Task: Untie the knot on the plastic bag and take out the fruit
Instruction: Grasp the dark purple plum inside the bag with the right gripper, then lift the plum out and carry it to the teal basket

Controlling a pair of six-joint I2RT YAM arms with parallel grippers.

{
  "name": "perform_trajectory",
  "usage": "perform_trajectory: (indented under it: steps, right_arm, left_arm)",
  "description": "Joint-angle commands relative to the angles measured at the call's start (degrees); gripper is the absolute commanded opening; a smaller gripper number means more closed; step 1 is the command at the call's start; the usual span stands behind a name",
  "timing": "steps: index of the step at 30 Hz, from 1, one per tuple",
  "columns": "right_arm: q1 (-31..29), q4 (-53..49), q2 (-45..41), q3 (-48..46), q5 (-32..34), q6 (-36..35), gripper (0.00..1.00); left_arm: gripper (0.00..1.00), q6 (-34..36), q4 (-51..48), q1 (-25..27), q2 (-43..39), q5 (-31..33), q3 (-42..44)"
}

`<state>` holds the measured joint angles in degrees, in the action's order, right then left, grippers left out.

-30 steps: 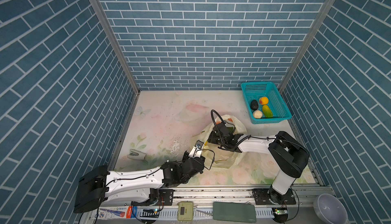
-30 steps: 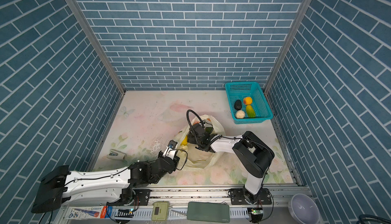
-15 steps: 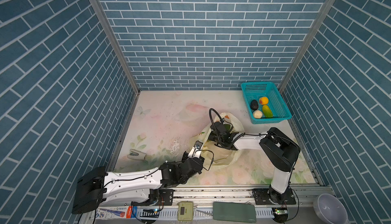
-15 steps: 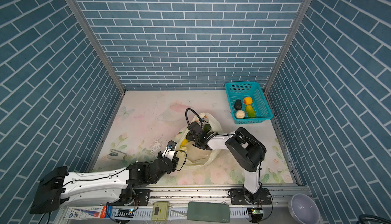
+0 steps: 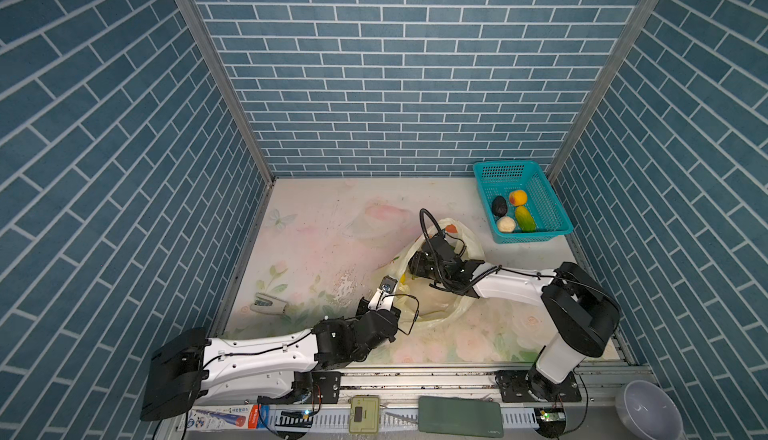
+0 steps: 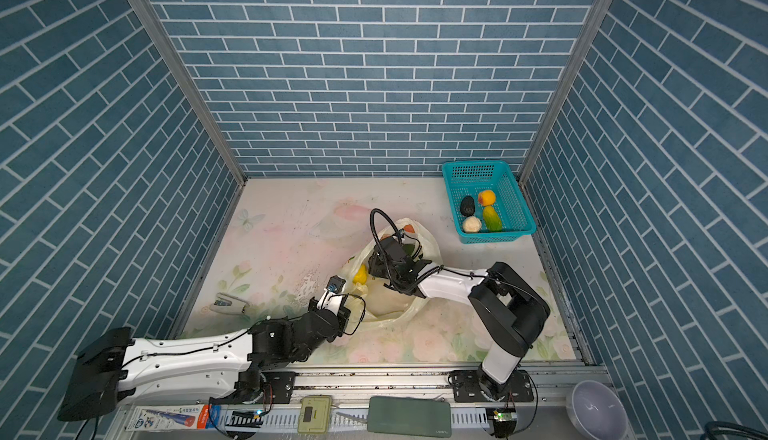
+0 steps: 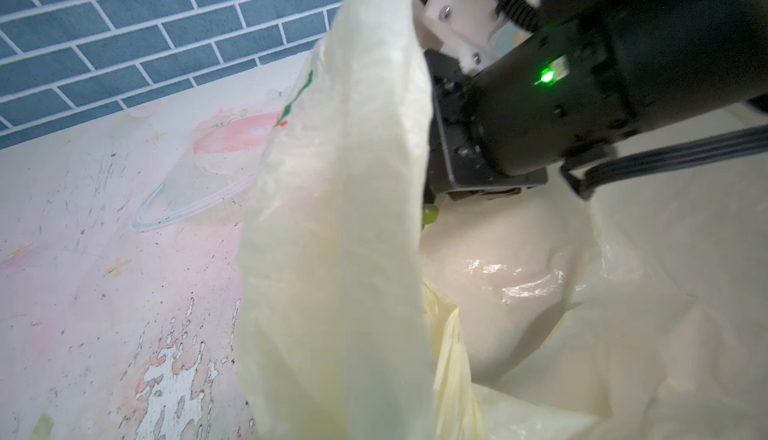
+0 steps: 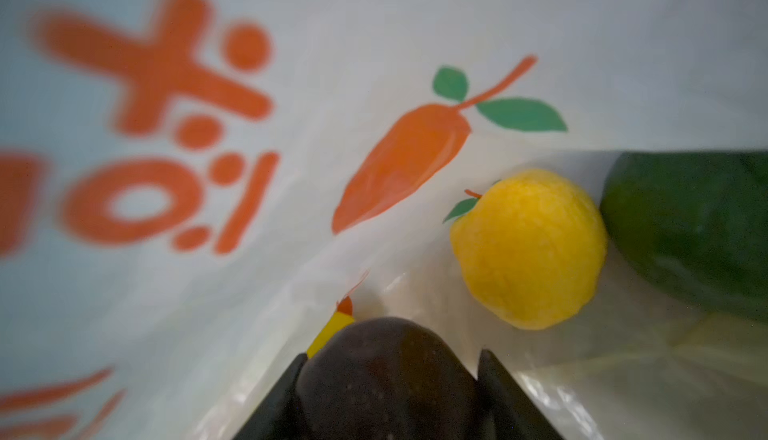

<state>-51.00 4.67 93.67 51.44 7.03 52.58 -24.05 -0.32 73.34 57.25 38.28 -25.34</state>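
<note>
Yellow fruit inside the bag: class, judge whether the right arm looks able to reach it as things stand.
Probably yes. The right gripper is inside the plastic bag and the yellow fruit lies uncovered just ahead; but its jaws hold a dark fruit, which must go first.

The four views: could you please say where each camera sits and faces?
Top view: high over the front rail, looking down at the plastic bag; left arm, right arm.
Top view: same head and aim; arms, teal basket.
Left wrist: against the bag's raised film, facing the right arm.
Right wrist: inside the bag, facing a yellow fruit; right gripper clasps a dark fruit.
Shared: left wrist and top views show the right arm.
</note>
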Motion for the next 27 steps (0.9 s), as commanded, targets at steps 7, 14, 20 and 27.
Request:
perform_trajectory:
  steps: [7,14,20,27]
  right_arm:
    - [-2.2,-17.2,-11.54,-1.8,-3.73,-5.47,0.47]
    - [-3.43,-27.5,-18.63,1.42,-5.35,-7.83,0.46]
    - [-3.25,-33.65,-25.08,3.01,-6.72,-8.02,0.47]
    - [0.52,-41.4,-32.02,8.18,-4.34,-9.99,0.47]
  left_arm:
    - [0.0,1.55,3.04,-1.27,0.23,1.79,0.96]
    - [0.0,1.58,3.15,-1.43,0.62,1.62,0.89]
    - [0.0,1.34,3.05,-1.42,0.67,1.69,1.07]
    - [0.0,1.12,1.09,-1.44,-0.45,1.8,0.89]
